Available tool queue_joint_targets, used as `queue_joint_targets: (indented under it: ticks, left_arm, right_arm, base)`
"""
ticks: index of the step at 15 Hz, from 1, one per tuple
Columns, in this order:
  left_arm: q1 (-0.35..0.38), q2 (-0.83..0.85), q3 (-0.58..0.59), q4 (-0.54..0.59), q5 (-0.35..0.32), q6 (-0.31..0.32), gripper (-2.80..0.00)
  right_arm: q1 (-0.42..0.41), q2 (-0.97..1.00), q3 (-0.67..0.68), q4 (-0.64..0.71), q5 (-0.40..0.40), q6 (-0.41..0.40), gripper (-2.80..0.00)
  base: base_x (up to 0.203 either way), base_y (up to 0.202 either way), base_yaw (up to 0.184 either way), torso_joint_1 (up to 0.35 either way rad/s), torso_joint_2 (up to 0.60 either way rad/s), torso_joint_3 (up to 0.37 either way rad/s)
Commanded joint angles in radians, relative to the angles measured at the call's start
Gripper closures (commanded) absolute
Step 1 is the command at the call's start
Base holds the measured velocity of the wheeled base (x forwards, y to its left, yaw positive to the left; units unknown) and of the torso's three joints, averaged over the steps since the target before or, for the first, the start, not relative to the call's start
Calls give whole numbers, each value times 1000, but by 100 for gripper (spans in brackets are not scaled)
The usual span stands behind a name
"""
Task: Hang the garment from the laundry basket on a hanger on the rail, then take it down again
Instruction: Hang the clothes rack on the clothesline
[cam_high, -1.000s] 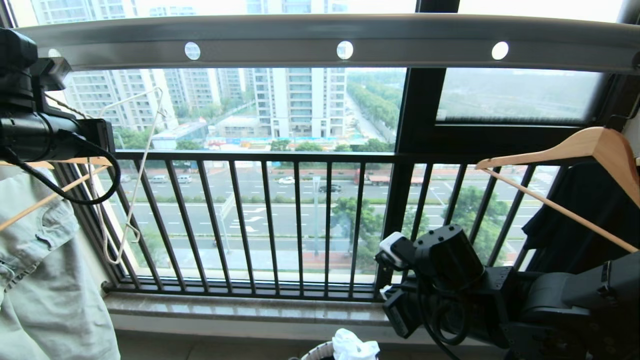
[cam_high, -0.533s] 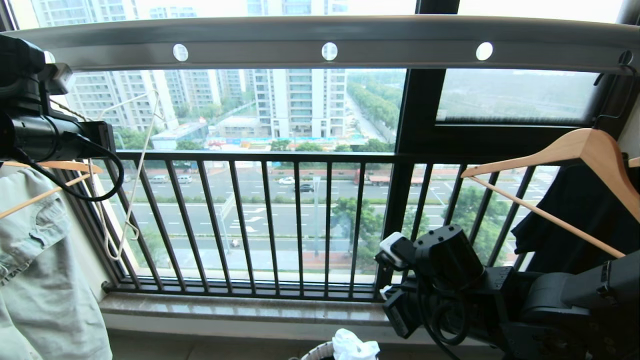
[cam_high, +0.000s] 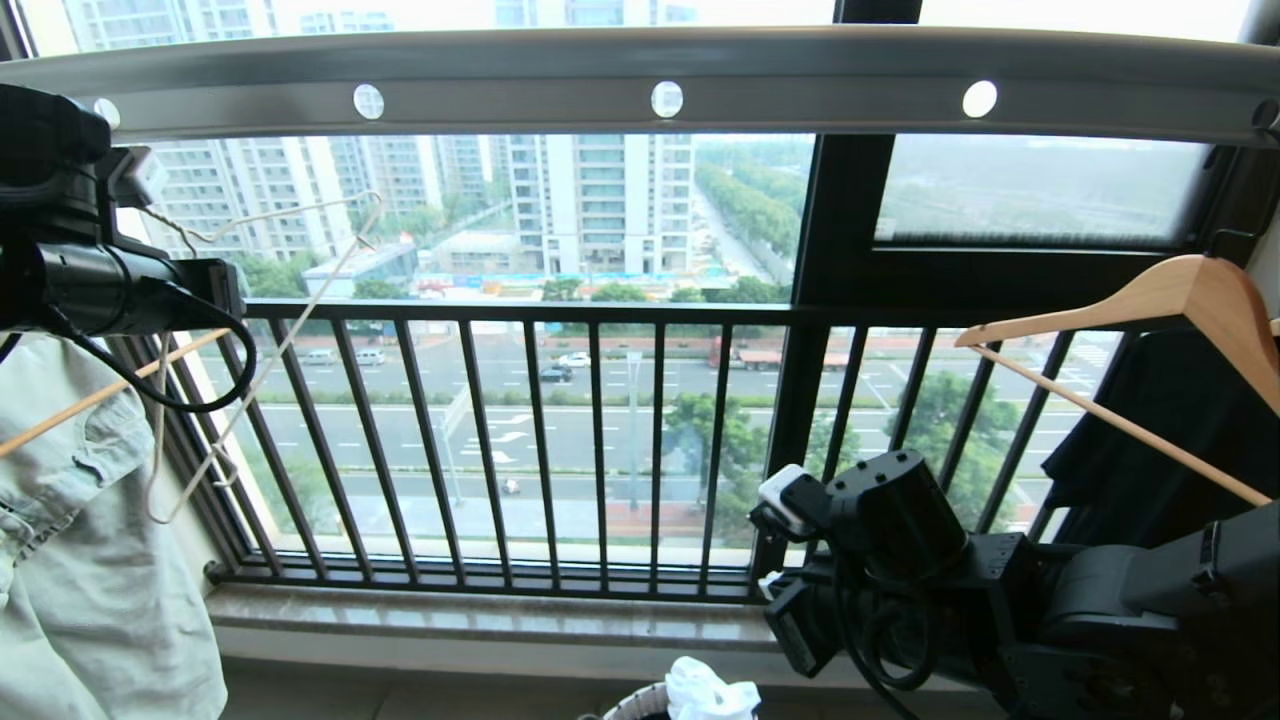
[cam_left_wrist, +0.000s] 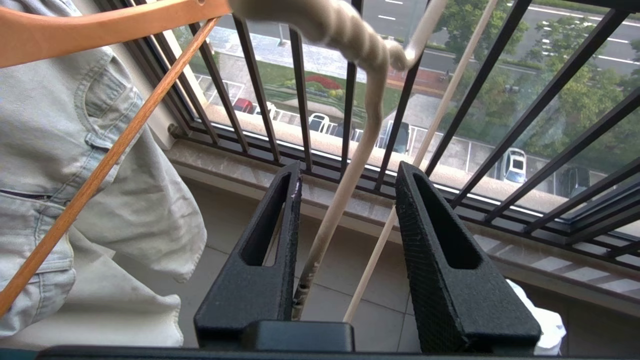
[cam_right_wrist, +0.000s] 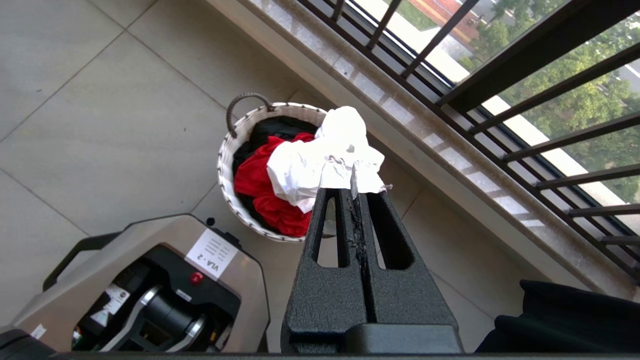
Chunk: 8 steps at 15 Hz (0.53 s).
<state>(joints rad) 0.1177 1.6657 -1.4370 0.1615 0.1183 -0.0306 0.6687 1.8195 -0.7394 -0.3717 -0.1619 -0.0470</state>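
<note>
The left gripper (cam_left_wrist: 345, 210) is up near the left end of the grey rail (cam_high: 640, 75), its jaws parted with the cream wire hanger (cam_high: 255, 340) passing loosely between them. One wire runs close along the inner face of one finger, and the other finger stands clear of it, so this is no firm grip. The hanger's twisted neck shows above the fingers in the left wrist view, but where its hook sits cannot be seen. It tilts in front of the black window railing (cam_high: 520, 440), probably because it hangs free rather than clamped.

Just beside it a wooden hanger (cam_left_wrist: 100, 25) carries the pale grey-green denim garment (cam_high: 90, 560), crowding that end of the rail, so the wire hanger has little room.

The right gripper (cam_right_wrist: 356, 187) is low and pressed shut, its tips just above the white T-shirt (cam_right_wrist: 320, 160). Whether a fold is pinched there cannot be made out. The shirt lies crumpled on top of red and black clothes in the laundry basket (cam_right_wrist: 227, 150) on the floor by the sill — so hanging it is not yet done. A second wooden hanger (cam_high: 1180, 300) with a black garment (cam_high: 1160, 430) hangs at the right
</note>
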Motion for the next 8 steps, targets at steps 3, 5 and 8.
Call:
queue_joint_targets:
  ticks: [3, 5, 8]
  left_arm:
    - [-4, -72, 15, 3, 0, 1, -280]
    - [-7, -112, 22, 5, 1, 2, -280]
    - [-24, -211, 48, 23, 2, 5, -280]
  right_arm:
    - [2, 0, 0, -3, -1, -1, 0]
    - [2, 0, 0, -3, -1, -1, 0]
    - [2, 0, 0, -3, -1, -1, 0]
  base:
    - [0, 0, 0, 0, 0, 0]
    - [0, 0, 0, 0, 0, 0]
    - [0, 0, 0, 0, 0, 0]
